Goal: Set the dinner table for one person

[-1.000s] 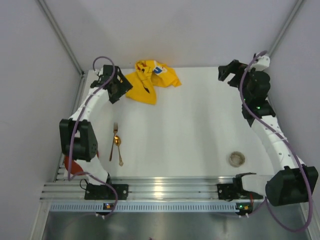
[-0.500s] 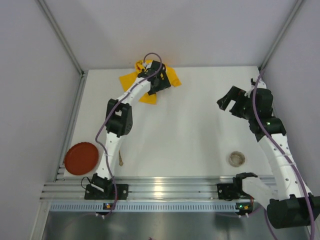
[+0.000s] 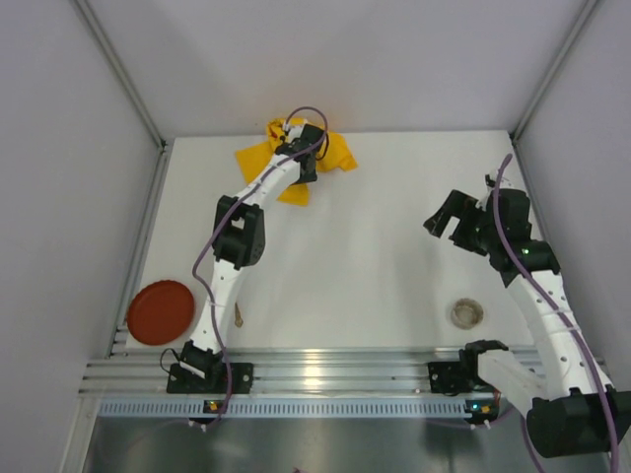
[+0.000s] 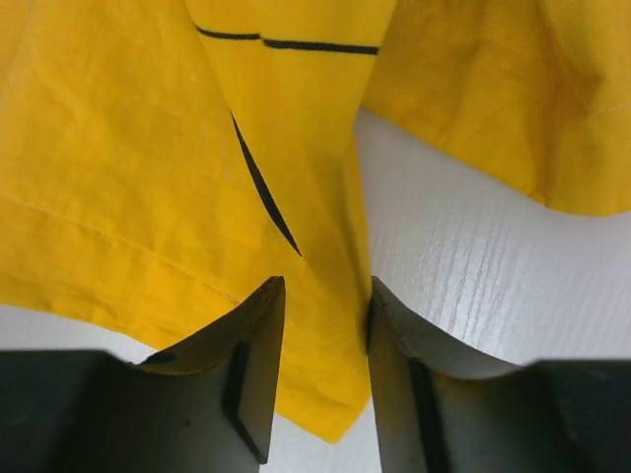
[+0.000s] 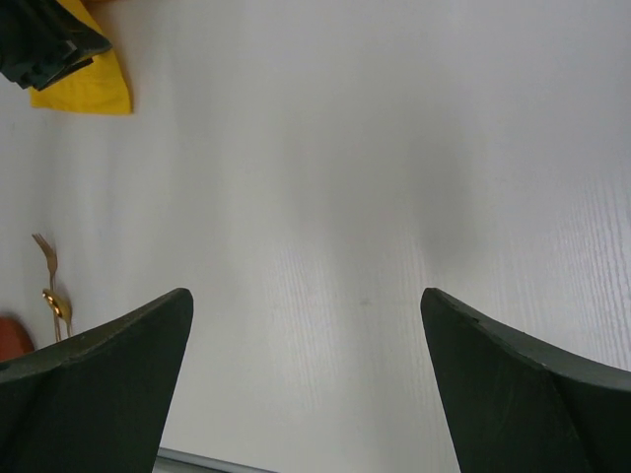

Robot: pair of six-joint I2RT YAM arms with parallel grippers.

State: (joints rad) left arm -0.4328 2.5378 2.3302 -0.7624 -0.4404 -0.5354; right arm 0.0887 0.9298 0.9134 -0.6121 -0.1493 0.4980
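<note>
The dinner table [image 3: 375, 246] is a plain white top. At its far edge lies a crumpled yellow cloth [image 3: 338, 154] with black lines. My left gripper [image 3: 305, 164] is down on that cloth. In the left wrist view its fingers [image 4: 258, 335] stand half narrowed astride a fold of the cloth [image 4: 148, 148], with a gap still between them. My right gripper [image 3: 446, 219] hovers wide open over bare table at the right, nothing between its fingertips [image 5: 148, 335].
A red plate [image 3: 161, 311] lies at the near left corner. A gold fork [image 5: 47, 251] and spoon [image 5: 57, 304] lie beside it, mostly hidden by the left arm from above. A small round cup [image 3: 466, 313] sits near right.
The left arm swung from the far left corner onto the yellow cloth, and its jaws have narrowed around a fold. The right arm moved nearer and lower.
</note>
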